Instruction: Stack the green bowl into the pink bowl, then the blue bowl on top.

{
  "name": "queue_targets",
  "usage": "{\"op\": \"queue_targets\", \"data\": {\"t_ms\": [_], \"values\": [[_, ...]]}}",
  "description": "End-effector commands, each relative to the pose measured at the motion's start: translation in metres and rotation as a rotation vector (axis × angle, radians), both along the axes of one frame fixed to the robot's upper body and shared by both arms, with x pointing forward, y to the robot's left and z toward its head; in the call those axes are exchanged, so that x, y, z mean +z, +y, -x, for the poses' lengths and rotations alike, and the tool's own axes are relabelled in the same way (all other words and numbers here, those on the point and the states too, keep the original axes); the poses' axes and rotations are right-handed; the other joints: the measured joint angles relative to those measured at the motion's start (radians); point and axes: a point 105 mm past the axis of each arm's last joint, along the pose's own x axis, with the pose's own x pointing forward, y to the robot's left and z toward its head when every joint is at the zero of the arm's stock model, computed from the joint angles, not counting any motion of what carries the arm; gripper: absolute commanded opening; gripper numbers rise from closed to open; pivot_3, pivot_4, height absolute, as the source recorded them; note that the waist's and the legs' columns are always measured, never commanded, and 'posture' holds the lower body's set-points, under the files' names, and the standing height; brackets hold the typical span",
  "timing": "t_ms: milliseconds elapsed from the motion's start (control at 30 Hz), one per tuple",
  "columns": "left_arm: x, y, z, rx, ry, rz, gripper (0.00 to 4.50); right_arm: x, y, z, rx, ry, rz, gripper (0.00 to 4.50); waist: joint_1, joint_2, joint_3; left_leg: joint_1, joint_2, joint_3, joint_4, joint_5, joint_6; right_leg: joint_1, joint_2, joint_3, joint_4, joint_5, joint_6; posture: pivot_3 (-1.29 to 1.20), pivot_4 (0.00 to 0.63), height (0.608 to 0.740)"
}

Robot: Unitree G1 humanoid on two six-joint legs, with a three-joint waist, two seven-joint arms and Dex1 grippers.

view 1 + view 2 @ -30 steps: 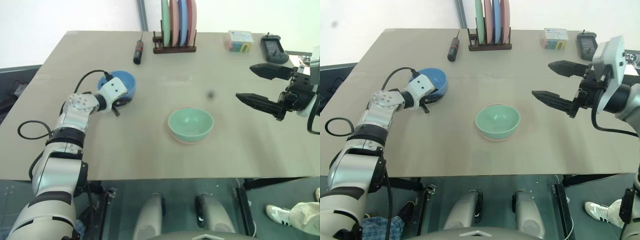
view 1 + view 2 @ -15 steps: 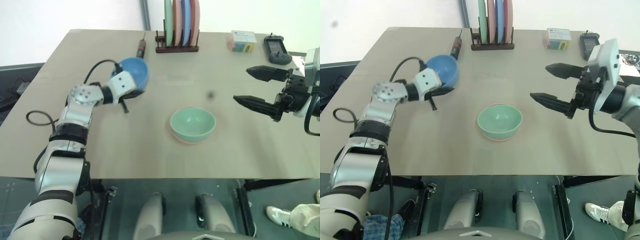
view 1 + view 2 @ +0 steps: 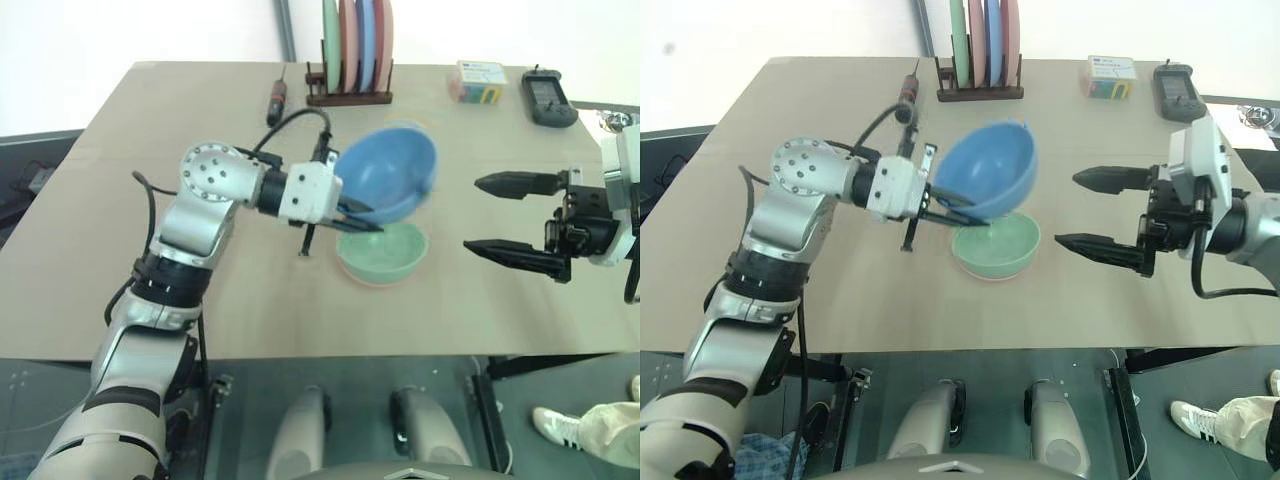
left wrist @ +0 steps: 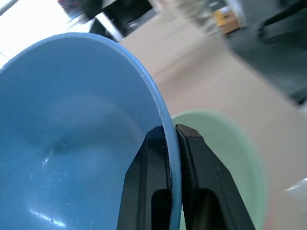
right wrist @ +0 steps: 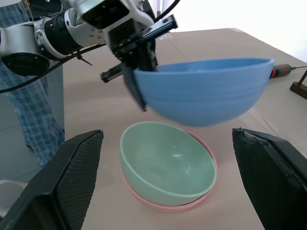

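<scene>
Right wrist view: left end effector pinches blue bowl rim above green bowl; level, centre, lower. Right end effector spread wide.

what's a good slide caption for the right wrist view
Left gripper pinches the blue bowl by its rim above the green bowl, nested in the pink bowl.

No text, label, brand, number or sign can be read on anything here.
</scene>
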Motion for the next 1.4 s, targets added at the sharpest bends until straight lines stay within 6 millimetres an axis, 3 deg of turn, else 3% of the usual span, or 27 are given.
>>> {"op": "queue_targets", "data": {"t_ms": [33,67,100,133,333,633,700,767,933,1067,1400], "values": [[0.004,0.001,0.022,-0.1,0.03,-0.051,0.14,0.007,0.0,0.004,0.001,-0.051,0.017,4.5,0.002,0.0,0.0,0.0,0.0,0.0,0.0,0.0,0.0,0.0,0.0,0.0,0.0,0.0,0.0,0.0,0.15,0.74],[0.003,0.001,0.023,-0.103,0.035,-0.055,0.14,0.007,-0.001,0.004,-0.002,-0.051,0.018,4.5,0.002,0.0,0.0,0.0,0.0,0.0,0.0,0.0,0.0,0.0,0.0,0.0,0.0,0.0,0.0,0.0,0.15,0.74],[0.004,0.001,0.023,-0.099,0.037,-0.055,0.87,0.007,-0.001,0.004,-0.005,-0.051,0.018,4.5,0.003,0.0,0.0,0.0,0.0,0.0,0.0,0.0,0.0,0.0,0.0,0.0,0.0,0.0,0.0,0.0,0.15,0.74],[0.003,0.002,0.022,-0.095,0.041,-0.061,1.02,0.006,0.0,0.004,-0.006,-0.051,0.019,4.5,0.003,0.0,0.0,0.0,0.0,0.0,0.0,0.0,0.0,0.0,0.0,0.0,0.0,0.0,0.0,0.0,0.15,0.74],[0.007,0.003,0.012,-0.049,0.024,-0.036,3.05,0.006,-0.001,0.003,-0.011,-0.05,0.021,4.5,0.005,0.0,0.0,0.0,0.0,0.0,0.0,0.0,0.0,0.001,0.0,0.0,-0.001,0.0,0.0,0.0,0.15,0.74],[0.022,0.031,-0.022,0.206,0.073,0.164,3.05,-0.001,-0.011,-0.002,-0.054,-0.023,0.036,4.5,0.004,0.0,0.0,0.0,0.0,0.0,0.0,0.0,0.0,0.0,0.0,0.0,-0.001,0.0,0.0,0.0,0.15,0.74],[0.019,0.049,-0.033,0.335,0.116,0.218,3.05,-0.007,-0.021,-0.003,-0.082,-0.005,0.048,4.5,0.004,0.0,0.0,0.0,0.0,0.0,0.0,0.0,0.0,0.001,0.0,0.0,-0.001,0.0,0.0,0.0,0.15,0.74],[0.008,0.081,-0.04,0.497,0.141,0.247,3.05,-0.014,-0.035,-0.002,-0.114,0.02,0.028,4.5,0.004,0.0,0.0,0.0,0.0,0.0,0.0,0.0,0.0,0.0,0.0,0.0,-0.001,0.0,0.0,0.0,0.15,0.74],[-0.007,0.126,-0.03,0.687,0.177,0.287,3.05,-0.032,-0.07,-0.001,-0.183,0.044,0.055,4.5,0.002,0.0,0.0,0.001,0.001,0.001,-0.001,0.0,0.0,0.001,0.0,0.001,-0.001,0.0,0.0,0.0,0.15,0.74],[-0.01,0.151,-0.016,0.781,0.185,0.323,3.05,-0.04,-0.09,-0.001,-0.216,0.042,0.078,4.5,0.007,0.0,0.0,0.005,0.001,0.002,0.0,0.0,0.0,0.005,-0.001,0.001,-0.001,0.0,0.0,0.0,0.15,0.74],[-0.009,0.168,0.005,0.854,0.185,0.353,3.05,-0.049,-0.111,-0.007,-0.218,0.04,0.133,4.5,0.004,0.0,0.0,0.008,0.001,0.003,-0.001,0.0,0.0,0.006,0.0,0.001,-0.001,-0.002,0.002,0.0,0.15,0.74]]}}
